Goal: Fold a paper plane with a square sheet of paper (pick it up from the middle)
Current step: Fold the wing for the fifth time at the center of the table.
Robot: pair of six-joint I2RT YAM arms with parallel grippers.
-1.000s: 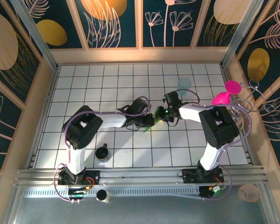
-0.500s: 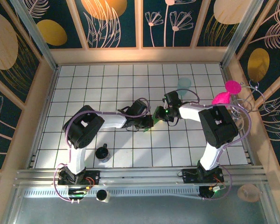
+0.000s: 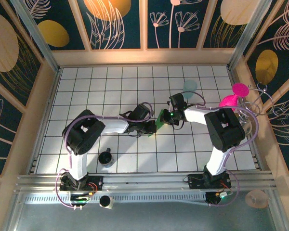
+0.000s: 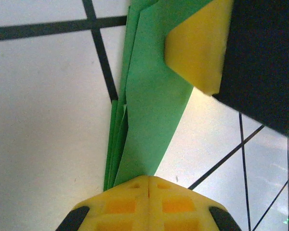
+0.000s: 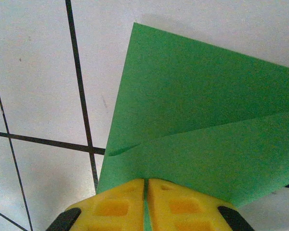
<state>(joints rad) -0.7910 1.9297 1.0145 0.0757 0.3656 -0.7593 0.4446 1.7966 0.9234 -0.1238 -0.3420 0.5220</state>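
The square sheet of paper [image 3: 161,119] is bright green and folded into several layers, held between my two grippers near the middle of the tiled table. My left gripper [image 3: 151,126] comes from the left. In the left wrist view its yellow fingertips [image 4: 148,181] are pressed together where the paper's narrow layered end [image 4: 151,110] meets them. My right gripper [image 3: 165,117] comes from the right; its yellow finger [image 4: 197,45] rests on the far end of the paper. In the right wrist view a wide creased flap [image 5: 202,120] spreads from its jaws [image 5: 146,185], with green showing in the seam.
A pale teal cup [image 3: 190,86] stands behind the right gripper. A small black cup [image 3: 105,157] sits at the front left, near the left arm's base. A pink object [image 3: 233,95] hangs at the right wall. Wooden walls ring the table [image 3: 86,91].
The left arm's elbow and wrist have shifted slightly left and forward. The green paper now shows a little flatter between the grippers. Both grips are unchanged.
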